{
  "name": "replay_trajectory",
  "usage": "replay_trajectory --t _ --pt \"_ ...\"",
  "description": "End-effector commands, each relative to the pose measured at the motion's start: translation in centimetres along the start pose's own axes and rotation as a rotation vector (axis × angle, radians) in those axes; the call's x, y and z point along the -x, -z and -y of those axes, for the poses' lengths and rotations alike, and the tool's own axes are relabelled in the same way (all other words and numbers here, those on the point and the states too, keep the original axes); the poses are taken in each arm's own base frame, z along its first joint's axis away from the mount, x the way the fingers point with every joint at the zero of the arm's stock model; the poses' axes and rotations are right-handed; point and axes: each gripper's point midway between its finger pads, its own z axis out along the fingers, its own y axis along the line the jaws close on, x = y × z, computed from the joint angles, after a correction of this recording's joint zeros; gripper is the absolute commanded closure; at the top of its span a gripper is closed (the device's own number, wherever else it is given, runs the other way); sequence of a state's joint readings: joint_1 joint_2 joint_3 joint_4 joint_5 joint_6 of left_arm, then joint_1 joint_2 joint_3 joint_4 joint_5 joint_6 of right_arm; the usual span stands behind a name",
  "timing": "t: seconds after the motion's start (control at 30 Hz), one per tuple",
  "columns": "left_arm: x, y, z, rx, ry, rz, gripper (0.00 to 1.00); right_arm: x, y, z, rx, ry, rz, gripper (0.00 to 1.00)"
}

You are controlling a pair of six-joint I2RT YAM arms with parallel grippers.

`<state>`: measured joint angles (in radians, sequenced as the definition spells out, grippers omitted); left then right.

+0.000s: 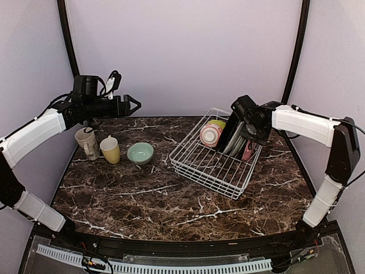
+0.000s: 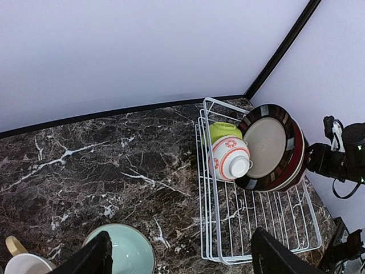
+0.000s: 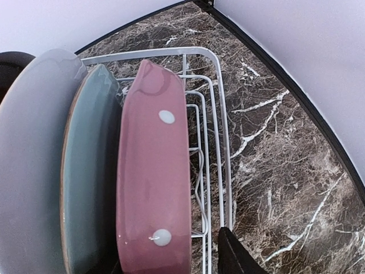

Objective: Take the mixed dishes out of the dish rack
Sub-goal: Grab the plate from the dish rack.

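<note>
Dark brown marble-pattern tabletop (image 1: 142, 200), centre and lower frame. Pale lavender walls (image 1: 182, 51), upper frame. Black poles (image 1: 67, 34), upper corners.

The white wire dish rack (image 1: 214, 157) sits beneath the right end effector (image 1: 249, 140). A pink dotted plate (image 3: 154, 182), pale-green plate (image 3: 85, 171) and black-rimmed plate (image 2: 271, 145) stand on edge directly under it. Beyond them, a pink-striped bowl (image 2: 231, 158) lies on its side against a lime bowl (image 2: 222, 130). Below the left end effector (image 1: 134, 104), a beige mug (image 1: 86, 142), yellow mug (image 1: 110, 149) and mint bowl (image 1: 140, 153) stand upright.
</note>
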<state>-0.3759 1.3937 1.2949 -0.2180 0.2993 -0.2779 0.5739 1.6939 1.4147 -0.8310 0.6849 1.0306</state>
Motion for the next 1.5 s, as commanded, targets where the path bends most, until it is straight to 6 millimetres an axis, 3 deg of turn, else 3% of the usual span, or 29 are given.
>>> replay_trajectory --t 0.0,0.23,0.43,0.87,1.07,1.47 --pt "-0.7 -0.3 0.2 -0.013 0.011 -0.021 0.17 -0.1 -0.8 -0.4 0.003 -0.019 0.015 0.57" --pt "-0.9 -0.5 0.0 -0.009 0.013 -0.028 0.17 0.5 -0.4 -0.7 0.02 -0.019 0.024 0.7" --pt "-0.9 -0.5 0.1 -0.011 0.016 -0.029 0.17 1.2 0.3 -1.1 0.036 -0.002 0.03 0.88" --pt "-1.0 -0.6 0.2 -0.022 0.024 -0.035 0.17 2.4 2.0 -1.4 -0.049 0.079 0.065 1.0" --pt "-1.0 -0.7 0.3 -0.026 0.028 -0.038 0.17 3.0 3.5 -1.1 -0.099 0.109 0.091 1.0" --pt "-1.2 -0.8 0.3 -0.032 0.033 -0.044 0.17 4.8 6.5 -0.5 -0.019 0.092 0.103 1.0"
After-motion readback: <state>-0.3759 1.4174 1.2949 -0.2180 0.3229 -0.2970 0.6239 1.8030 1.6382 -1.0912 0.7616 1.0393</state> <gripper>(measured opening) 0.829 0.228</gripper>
